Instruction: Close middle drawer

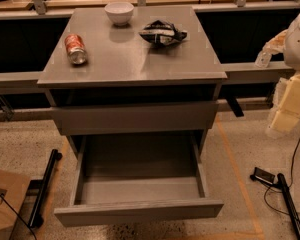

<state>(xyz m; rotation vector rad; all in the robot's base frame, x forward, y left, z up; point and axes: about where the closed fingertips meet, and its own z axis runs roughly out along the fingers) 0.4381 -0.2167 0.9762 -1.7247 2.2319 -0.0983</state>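
The middle drawer [138, 211] is pulled far out of the grey cabinet toward me. It is a long shallow grey box with thin side walls and a low plain front panel, and it is empty inside. Above it a grey drawer with a taller front panel [135, 117] stands slightly out under the cabinet top [130, 66]. My gripper [268, 51] is at the right edge of the view, beside the cabinet well above top height. It is well apart from the open drawer and touches nothing.
On the cabinet top are a red soda can [75, 49] lying on its side, a white bowl [119, 12] and a dark chip bag [162, 33]. Black poles [45, 186] [291, 209] lie on the floor on both sides. A cardboard box [5, 204] is at the lower left.
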